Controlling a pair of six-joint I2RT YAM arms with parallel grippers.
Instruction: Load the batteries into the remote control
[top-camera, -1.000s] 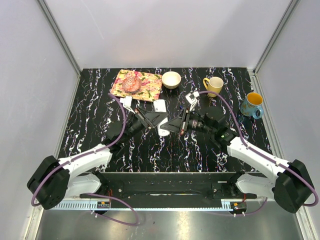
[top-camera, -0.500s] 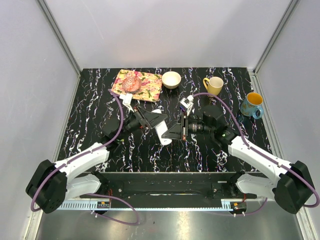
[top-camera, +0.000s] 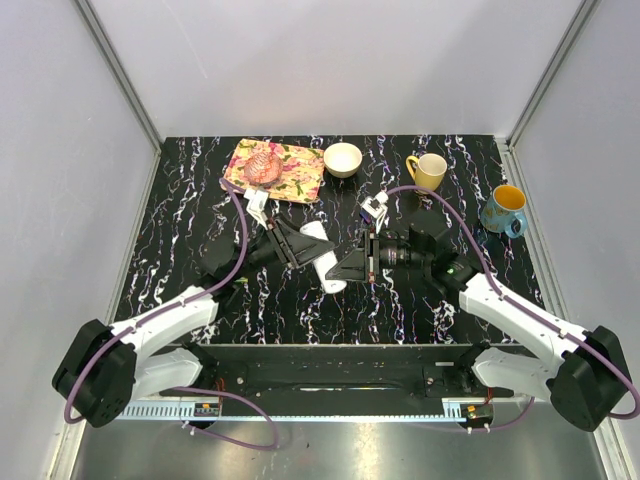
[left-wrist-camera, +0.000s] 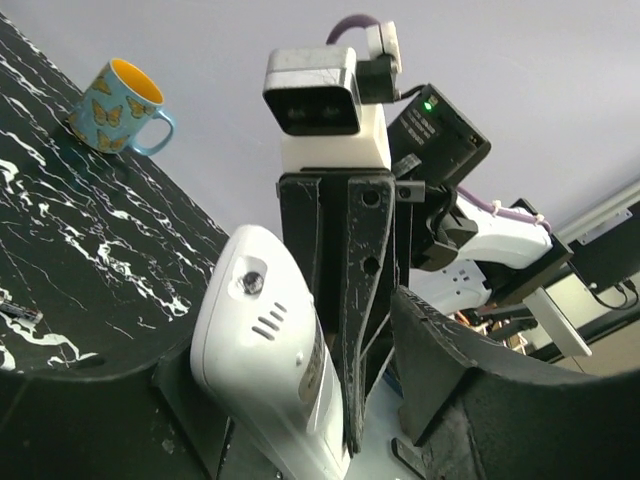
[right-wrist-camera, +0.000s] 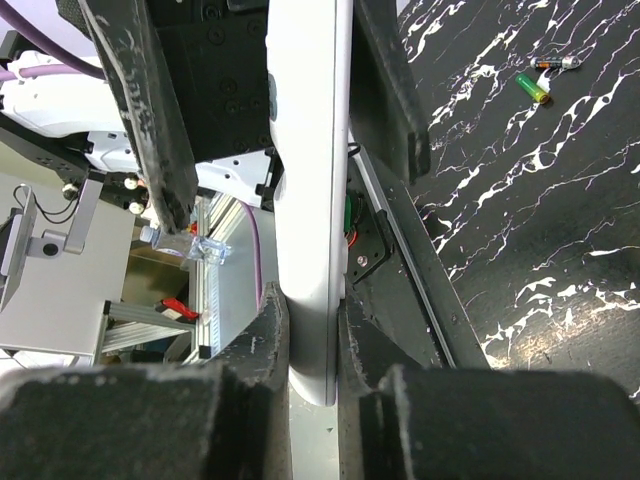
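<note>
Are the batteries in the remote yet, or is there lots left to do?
Not yet. Done: the slim white plastic remote control is held up off the table. In hand: the right jaws are clamped on it, and the left jaws sit open around it. Left: a small green battery and a small orange-and-dark battery lie loose on the black marbled table, waiting to go in.

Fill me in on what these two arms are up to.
The right pincer is clamped on the white remote control, holding it near the middle of the table. The left pincer sits open around the same remote, with a gap showing beside one finger. Two batteries lie loose on the table, and neither pincer holds one at this moment.
</note>
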